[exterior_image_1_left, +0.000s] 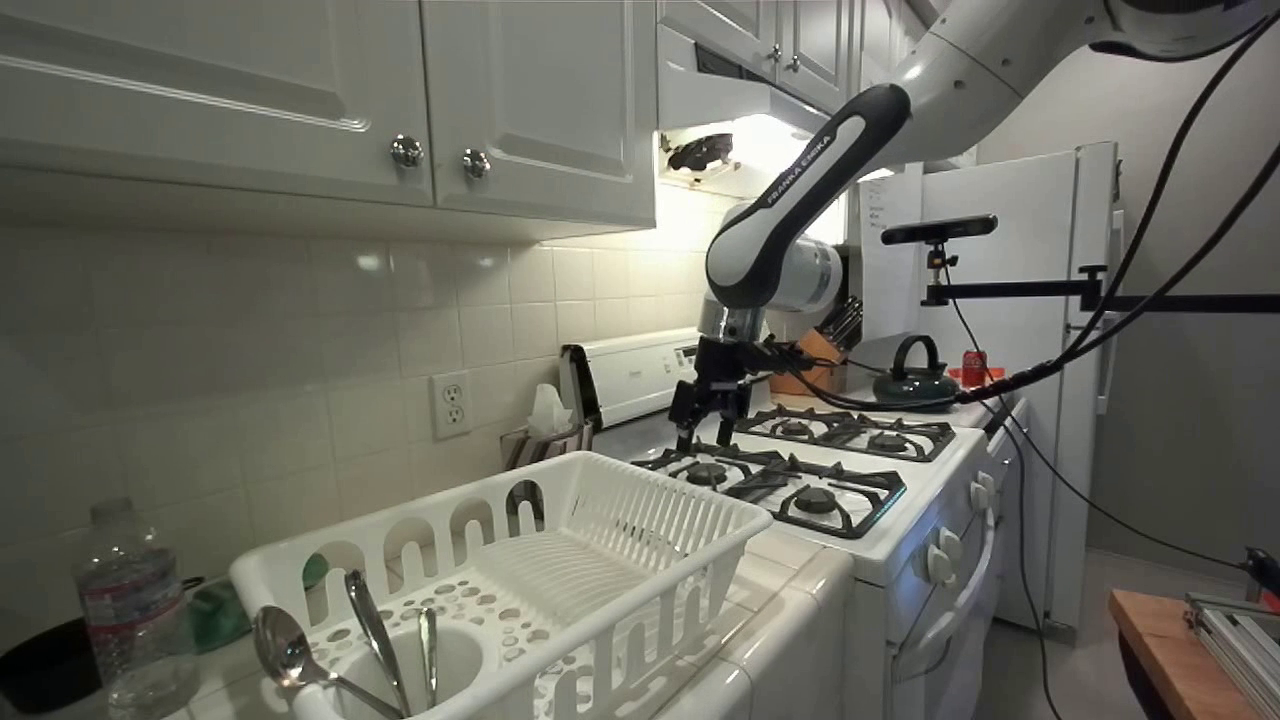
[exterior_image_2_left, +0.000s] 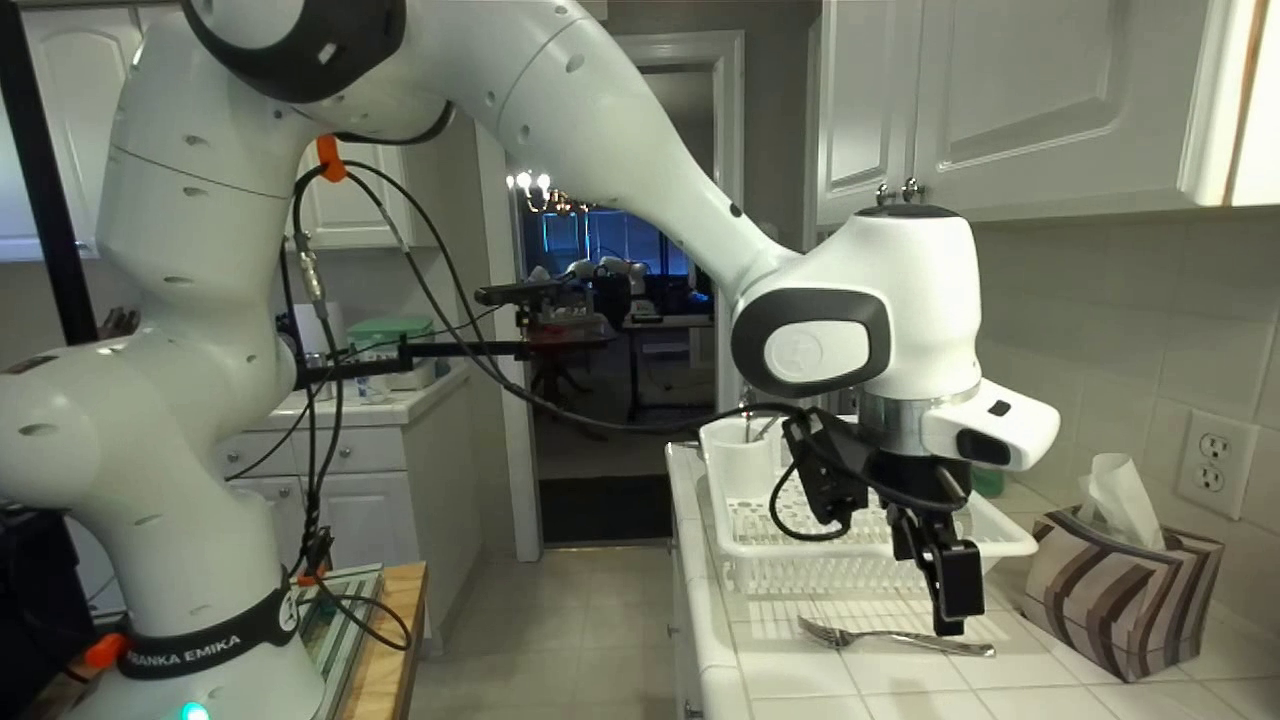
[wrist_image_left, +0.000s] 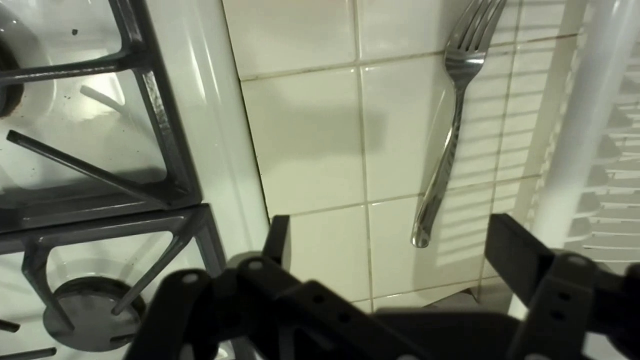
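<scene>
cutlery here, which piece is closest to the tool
The fork, lying on the tiled counter beside the dish rack; the spoon and other utensils lean in the rack's cup, farther from the open tool.

Cutlery: one fork (wrist_image_left: 454, 127), one spoon (exterior_image_1_left: 285, 640), two further utensils (exterior_image_1_left: 372, 622) of unclear type. Tooling: one gripper (wrist_image_left: 392, 245), two fingers (wrist_image_left: 515, 250). Cooking: one stove (exterior_image_1_left: 945, 480), four burners (exterior_image_1_left: 705, 473), four front knobs (exterior_image_1_left: 940, 565), one kettle (exterior_image_1_left: 912, 388). I also count, from where I stand: one rack (exterior_image_1_left: 560, 560), one tissue box (exterior_image_2_left: 1110, 600), one clear bottle (exterior_image_1_left: 130, 610), one red can (exterior_image_1_left: 974, 368), one outlet (exterior_image_1_left: 451, 404), one fridge (exterior_image_1_left: 1030, 230), one chandelier (exterior_image_2_left: 562, 203).
</scene>
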